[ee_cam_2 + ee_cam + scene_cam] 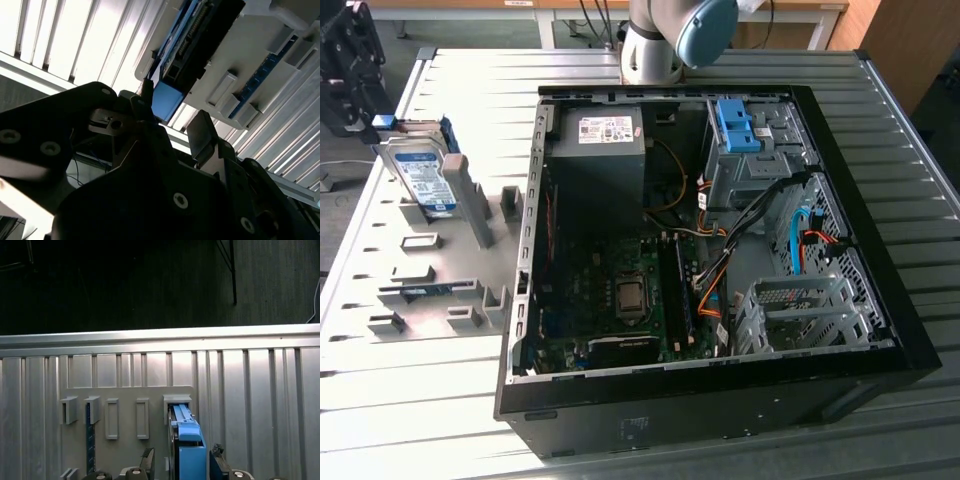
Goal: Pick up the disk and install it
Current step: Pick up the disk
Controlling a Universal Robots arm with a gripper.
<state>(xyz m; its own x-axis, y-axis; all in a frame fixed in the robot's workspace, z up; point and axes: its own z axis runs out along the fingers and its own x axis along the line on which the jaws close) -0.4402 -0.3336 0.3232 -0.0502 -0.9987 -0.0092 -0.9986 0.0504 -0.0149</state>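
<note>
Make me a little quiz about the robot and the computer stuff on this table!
1. True or false: the disk is already inside the computer case.
2. The disk stands in: A) the grey rack B) the computer case C) a cardboard box.
3. Fill in: the end effector has its fingers on either side of the disk's ____ frame.
Key: 1 false; 2 A; 3 blue.
</note>
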